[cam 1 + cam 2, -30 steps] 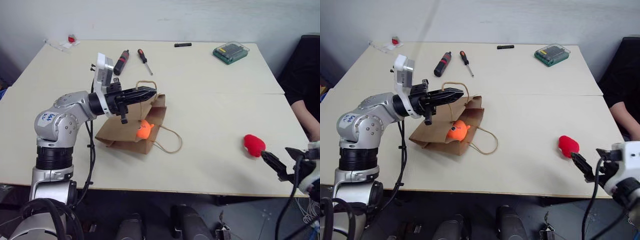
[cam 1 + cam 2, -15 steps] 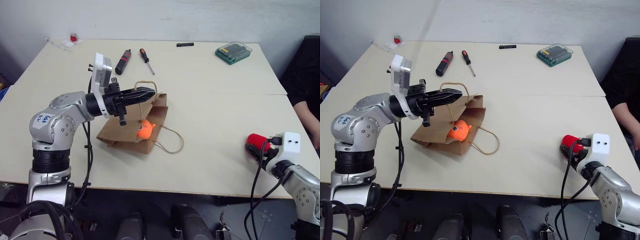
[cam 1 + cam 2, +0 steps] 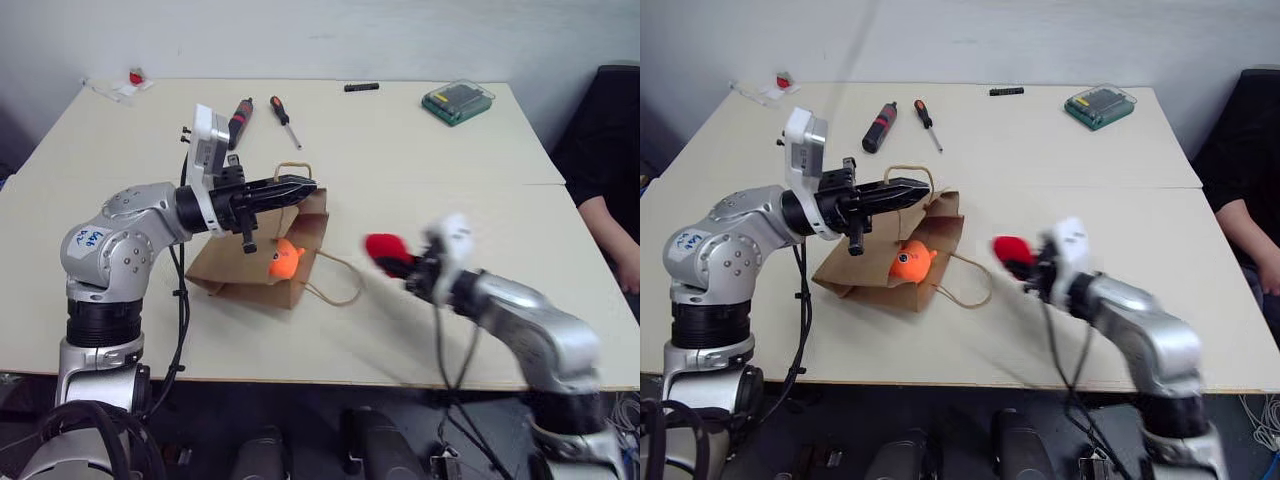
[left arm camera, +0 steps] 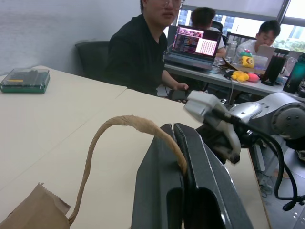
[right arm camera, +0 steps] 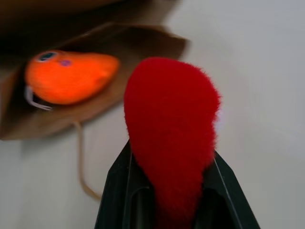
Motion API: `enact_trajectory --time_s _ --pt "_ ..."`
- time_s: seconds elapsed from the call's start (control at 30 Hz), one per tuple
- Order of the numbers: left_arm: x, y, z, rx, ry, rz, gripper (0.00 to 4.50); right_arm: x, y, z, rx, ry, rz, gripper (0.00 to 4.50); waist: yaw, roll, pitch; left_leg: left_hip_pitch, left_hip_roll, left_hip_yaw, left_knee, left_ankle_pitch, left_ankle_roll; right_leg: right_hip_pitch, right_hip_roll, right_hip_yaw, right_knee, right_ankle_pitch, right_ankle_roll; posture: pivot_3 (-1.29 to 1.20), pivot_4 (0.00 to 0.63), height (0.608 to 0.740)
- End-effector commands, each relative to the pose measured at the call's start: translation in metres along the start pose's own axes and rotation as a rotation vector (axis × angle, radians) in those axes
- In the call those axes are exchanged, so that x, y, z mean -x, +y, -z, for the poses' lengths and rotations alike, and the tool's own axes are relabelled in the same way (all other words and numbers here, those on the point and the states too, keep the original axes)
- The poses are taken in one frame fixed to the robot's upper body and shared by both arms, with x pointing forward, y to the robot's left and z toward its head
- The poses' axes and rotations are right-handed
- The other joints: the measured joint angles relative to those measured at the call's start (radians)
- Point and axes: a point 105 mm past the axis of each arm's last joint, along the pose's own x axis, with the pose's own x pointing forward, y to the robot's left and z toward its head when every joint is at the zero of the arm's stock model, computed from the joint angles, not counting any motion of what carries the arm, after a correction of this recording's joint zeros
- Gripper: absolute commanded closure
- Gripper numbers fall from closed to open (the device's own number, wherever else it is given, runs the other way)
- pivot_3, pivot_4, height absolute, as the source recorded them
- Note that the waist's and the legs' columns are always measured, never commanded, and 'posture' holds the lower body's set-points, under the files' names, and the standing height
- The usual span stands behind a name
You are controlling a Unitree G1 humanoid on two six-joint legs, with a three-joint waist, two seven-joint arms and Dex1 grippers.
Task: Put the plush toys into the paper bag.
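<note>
**Red toy gripped beside the bag mouth**

No readable brand shows; a small label on the left arm carries handwriting too small to make out.

The bag (image 3: 260, 262) is creased brown kraft paper, lying on its side on the pale table (image 3: 420, 170), mouth open toward the right. Its handles are tan twisted cord: one loop (image 3: 340, 285) lies flat on the table, the other (image 4: 114, 143) is pinched between the clenched black fingers of the left gripper (image 3: 305, 187), which holds it lifted.

The orange toy (image 3: 286, 258), round and smooth with a small eye, sits in the bag's mouth.

The red toy (image 5: 171, 124), a fuzzy plain blob, is clamped between the right gripper's (image 5: 167, 191) fingers (image 5: 119, 191), its top bulging beyond them, above the table just right of the mouth.
</note>
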Motion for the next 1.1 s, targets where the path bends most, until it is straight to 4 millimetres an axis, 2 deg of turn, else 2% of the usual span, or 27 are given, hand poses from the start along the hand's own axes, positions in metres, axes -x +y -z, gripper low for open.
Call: enact_trajectory --time_s 0.03,0.17,0.3,0.57,0.6,0.63,0.8,0.93,1.1 --pt "-0.003 -0.005 -0.010 -0.039 -0.019 0.036 4.50 -0.037 0.013 -0.009 0.073 0.017 -0.094 4.17 0.004 0.000 0.000 -0.001 0.000 0.000 0.001 0.000 0.000 0.000 0.000 -0.001 0.001 0.000 0.000 0.00 0.150 0.740" --pt "-0.009 -0.009 -0.010 -0.039 -0.021 0.065 4.50 -0.071 0.029 -0.012 0.129 0.061 -0.211 4.17 0.005 0.000 0.000 -0.005 0.000 -0.002 0.002 0.000 0.003 -0.001 -0.002 -0.003 0.000 0.000 0.001 0.00 0.150 0.740" --pt "-0.015 -0.012 -0.006 -0.045 -0.011 0.082 4.50 -0.094 0.045 -0.016 0.077 0.075 -0.304 4.17 0.001 0.000 0.000 -0.007 0.000 -0.002 0.002 -0.001 0.004 -0.002 -0.003 -0.004 0.000 0.001 0.001 0.00 0.150 0.740" --pt "-0.024 -0.022 -0.001 -0.026 -0.032 0.102 4.50 -0.118 0.053 -0.017 0.006 0.080 -0.327 4.17 -0.009 0.000 0.000 -0.009 0.000 -0.003 0.003 -0.001 0.003 -0.004 -0.003 -0.005 0.001 0.001 0.001 0.00 0.150 0.740" --pt "-0.024 -0.022 -0.002 -0.024 -0.037 0.100 4.50 -0.120 0.053 -0.018 0.003 0.075 -0.327 3.47 -0.011 0.000 0.000 -0.009 0.000 -0.003 0.003 -0.001 0.003 -0.004 -0.003 -0.005 0.001 0.001 0.001 0.00 0.150 0.740" --pt "-0.024 -0.023 -0.002 -0.023 -0.040 0.099 4.50 -0.121 0.053 -0.019 0.002 0.072 -0.327 3.23 -0.014 0.000 0.000 -0.009 0.000 -0.003 0.003 -0.001 0.003 -0.004 -0.003 -0.005 0.001 0.001 0.001 0.00 0.150 0.740" --pt "-0.019 -0.020 -0.004 -0.026 -0.049 0.067 4.50 -0.126 0.046 -0.025 -0.026 0.045 -0.296 1.42 -0.022 0.000 0.000 -0.008 0.000 -0.004 0.003 0.000 0.003 -0.004 -0.003 -0.005 0.001 0.001 0.001 0.00 0.150 0.740" --pt "-0.010 -0.012 -0.008 -0.030 -0.056 0.021 4.50 -0.114 0.037 -0.031 -0.046 0.019 -0.277 0.03 -0.023 0.000 0.000 -0.009 0.000 -0.004 0.003 0.000 0.003 -0.004 -0.003 -0.005 0.001 0.001 0.001 0.00 0.150 0.740" --pt "0.006 0.003 -0.013 -0.030 -0.065 -0.054 4.50 -0.070 0.026 -0.039 0.001 -0.006 -0.246 0.03 -0.017 0.000 0.000 -0.010 0.000 -0.005 0.003 0.000 0.003 -0.004 -0.003 -0.006 0.000 0.001 0.001 0.00 0.150 0.740"
